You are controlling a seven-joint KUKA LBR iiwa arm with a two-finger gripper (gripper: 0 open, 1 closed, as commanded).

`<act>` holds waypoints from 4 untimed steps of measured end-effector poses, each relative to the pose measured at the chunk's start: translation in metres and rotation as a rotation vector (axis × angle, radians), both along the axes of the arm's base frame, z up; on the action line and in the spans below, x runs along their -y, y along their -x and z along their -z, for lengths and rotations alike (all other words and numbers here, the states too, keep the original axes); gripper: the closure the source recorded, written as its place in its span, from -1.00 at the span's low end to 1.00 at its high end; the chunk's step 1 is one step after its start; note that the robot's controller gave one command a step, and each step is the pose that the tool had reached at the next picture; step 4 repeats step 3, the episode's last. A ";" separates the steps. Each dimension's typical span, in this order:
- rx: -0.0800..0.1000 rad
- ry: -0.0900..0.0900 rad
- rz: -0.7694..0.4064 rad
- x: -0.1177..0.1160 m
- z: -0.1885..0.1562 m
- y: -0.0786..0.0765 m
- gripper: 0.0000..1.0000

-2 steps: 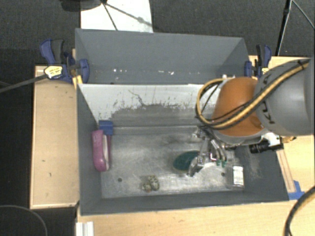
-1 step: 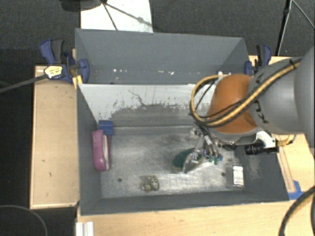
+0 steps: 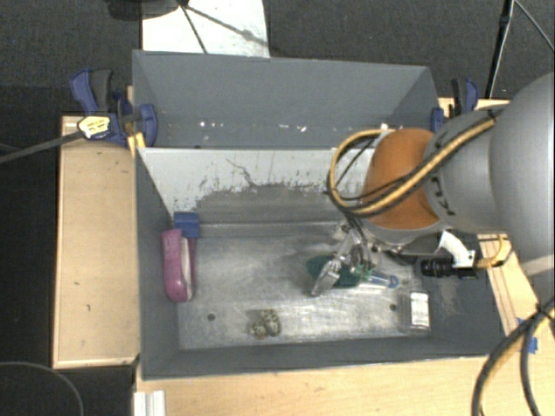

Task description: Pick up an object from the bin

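The bin floor is lying bare in the middle. A pink oblong thing is blocking the left wall, a white box the right corner.

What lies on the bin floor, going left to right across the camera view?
pink oblong thing → small grey-green lump → dark green thing → small white box

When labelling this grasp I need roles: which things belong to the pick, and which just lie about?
Job: hand; dark green lumpy thing at it; grey metal bin.
Lying about: pink oblong bar, left; small blue block; small white box, right; brownish crumpled scrap, front.
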State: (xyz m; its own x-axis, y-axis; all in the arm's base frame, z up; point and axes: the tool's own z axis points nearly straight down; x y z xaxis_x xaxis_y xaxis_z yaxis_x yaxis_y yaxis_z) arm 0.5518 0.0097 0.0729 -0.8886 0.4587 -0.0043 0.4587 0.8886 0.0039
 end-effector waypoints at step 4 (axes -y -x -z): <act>0.004 0.000 0.234 0.029 -0.093 -0.001 1.00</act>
